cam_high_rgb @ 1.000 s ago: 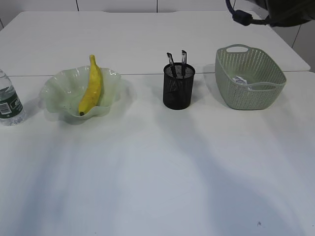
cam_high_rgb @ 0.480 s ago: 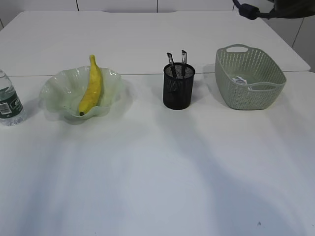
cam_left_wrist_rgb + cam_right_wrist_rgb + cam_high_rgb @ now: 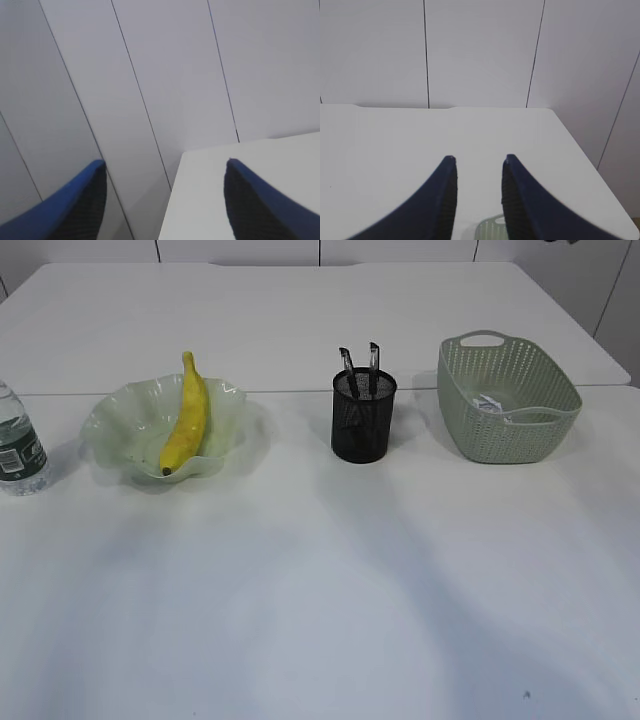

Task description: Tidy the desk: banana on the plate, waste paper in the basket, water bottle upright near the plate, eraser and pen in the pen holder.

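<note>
Banana point(image 3: 186, 418): in plate point(image 3: 112, 430) | Water bottle point(image 3: 17, 445): upright, left of plate | Pens point(image 3: 359, 370): in pen holder point(image 3: 362, 418) | Paper point(image 3: 489, 402): in basket point(image 3: 505, 433) | Left gripper point(image 3: 165, 172): wide, empty | Right gripper point(image 3: 478, 161): narrow, empty, above basket rim.

White table point(image 3: 300, 620), second white table point(image 3: 300, 310) behind it, pale panelled wall point(image 3: 480, 50) with dark seams

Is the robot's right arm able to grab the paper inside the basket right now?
Probably yes. The basket is open on top and nothing covers the paper. The right gripper is open, empty and up above the basket's rim.
</note>
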Tool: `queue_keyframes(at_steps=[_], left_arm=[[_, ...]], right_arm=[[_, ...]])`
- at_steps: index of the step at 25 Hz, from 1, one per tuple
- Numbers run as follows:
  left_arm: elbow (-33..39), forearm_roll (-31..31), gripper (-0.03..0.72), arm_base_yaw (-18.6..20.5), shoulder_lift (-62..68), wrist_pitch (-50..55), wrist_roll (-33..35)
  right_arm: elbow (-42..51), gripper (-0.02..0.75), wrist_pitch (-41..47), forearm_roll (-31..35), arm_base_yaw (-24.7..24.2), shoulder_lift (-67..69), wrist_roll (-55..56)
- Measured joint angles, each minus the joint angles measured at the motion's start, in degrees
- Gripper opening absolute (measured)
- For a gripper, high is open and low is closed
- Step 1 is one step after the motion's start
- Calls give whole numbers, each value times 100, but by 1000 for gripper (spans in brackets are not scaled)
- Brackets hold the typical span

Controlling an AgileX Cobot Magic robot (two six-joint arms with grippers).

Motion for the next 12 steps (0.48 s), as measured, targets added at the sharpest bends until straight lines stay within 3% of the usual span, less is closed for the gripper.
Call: queue_keyframes(at_steps=[12], left_arm=[[0, -695, 519, 0, -788, 231, 0]], right_arm=[[1037, 232, 0, 158, 0, -862, -151]])
